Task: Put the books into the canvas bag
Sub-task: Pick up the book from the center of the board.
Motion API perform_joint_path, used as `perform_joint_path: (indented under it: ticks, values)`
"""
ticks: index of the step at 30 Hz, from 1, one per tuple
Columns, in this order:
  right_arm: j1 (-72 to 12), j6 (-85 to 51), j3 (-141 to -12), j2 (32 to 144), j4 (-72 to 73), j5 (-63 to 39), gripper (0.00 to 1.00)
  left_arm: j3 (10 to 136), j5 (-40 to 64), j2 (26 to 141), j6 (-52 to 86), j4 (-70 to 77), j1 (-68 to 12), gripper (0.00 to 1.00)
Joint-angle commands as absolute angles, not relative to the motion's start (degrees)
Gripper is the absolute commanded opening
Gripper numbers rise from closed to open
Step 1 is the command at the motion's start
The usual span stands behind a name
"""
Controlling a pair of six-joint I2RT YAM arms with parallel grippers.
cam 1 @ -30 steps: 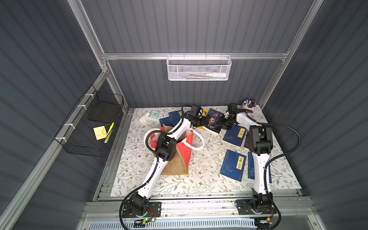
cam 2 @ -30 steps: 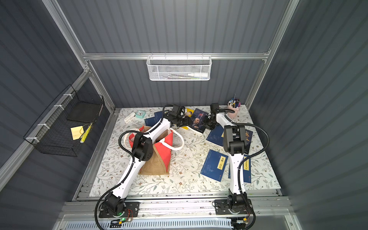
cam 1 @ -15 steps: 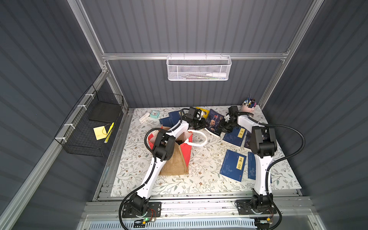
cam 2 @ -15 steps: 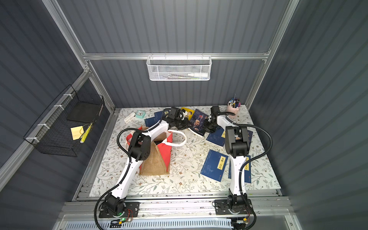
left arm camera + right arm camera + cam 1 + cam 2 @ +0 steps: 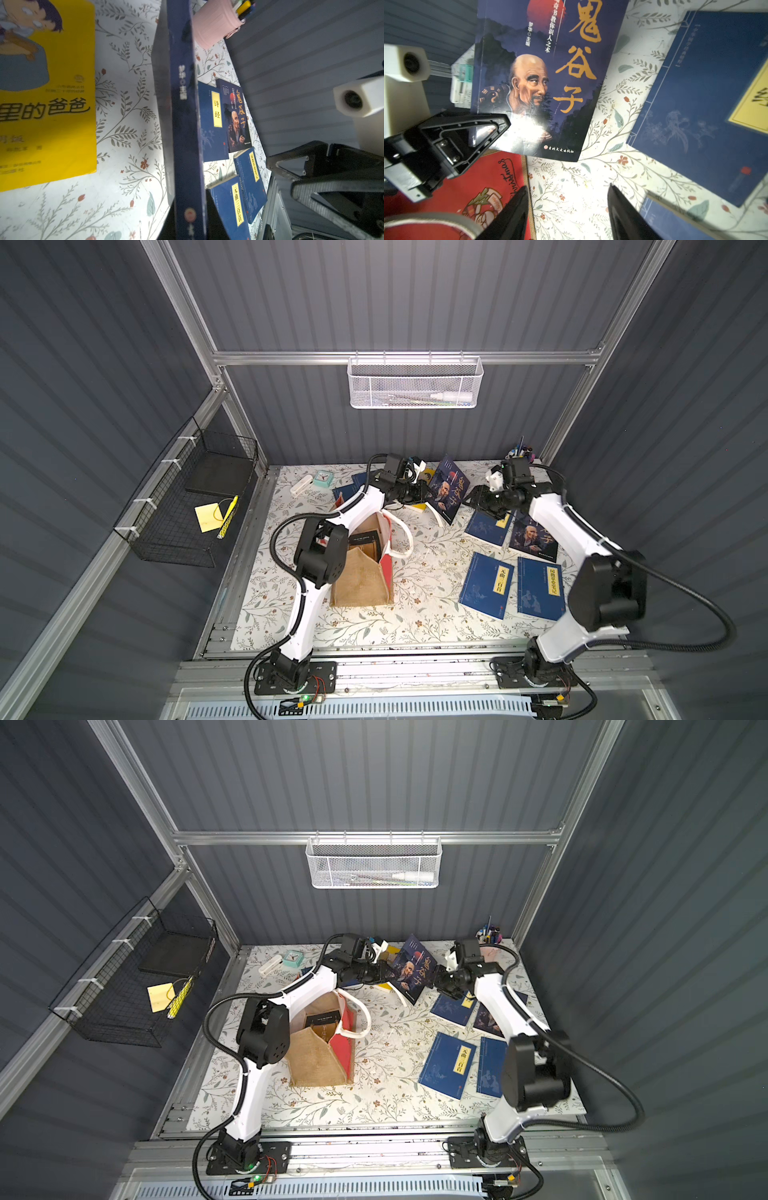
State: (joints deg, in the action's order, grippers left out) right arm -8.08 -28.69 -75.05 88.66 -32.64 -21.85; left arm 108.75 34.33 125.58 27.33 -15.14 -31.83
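Lifting one book is the step in hand. Beside the open canvas bag [image 5: 361,583], the left gripper [image 5: 424,497] pinches the orange-lettered book [image 5: 448,489], tilted up on edge. The right gripper [image 5: 568,187] gapes empty just beside it. Navy books [image 5: 487,591] lie flat further right. The next move, I judge, calls for swinging the held book over the bag's mouth and releasing it.

Canvas bag [image 5: 360,585] is coarse woven jute with smooth red side panels, the dark orange-lettered book [image 5: 542,83] near the bag has a glossy paper cover catching glare, navy books [image 5: 487,585] look satin, table sheet [image 5: 415,622] matt, mesh basket [image 5: 415,385] white-coated metal, frame rails [image 5: 282,358] brushed aluminium.
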Motion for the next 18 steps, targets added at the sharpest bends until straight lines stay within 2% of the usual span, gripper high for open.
perform_joint_path:
  ticks: [1, 6, 9, 18]
  values:
    - [-8.0, -31.22, -69.24, 80.3, -29.6, -24.76, 0.64, 105.79, 35.48, 115.41, 22.04, -10.2, -31.99, 0.0]
    - [-8.09, -35.88, -60.26, 67.82, -18.92, -27.34, 0.66, 99.88, 33.22, 105.27, 19.15, -10.61, -31.99, 0.0]
    - [-8.47, -40.02, -56.99, 64.09, -10.67, -31.35, 0.68, 96.82, 30.78, 99.64, 18.38, -10.87, -31.9, 0.0]
    - [-18.15, -41.38, -59.99, 64.93, 2.31, -37.33, 0.78, 89.5, 30.66, 85.69, 17.59, -12.02, -31.16, 0.0]
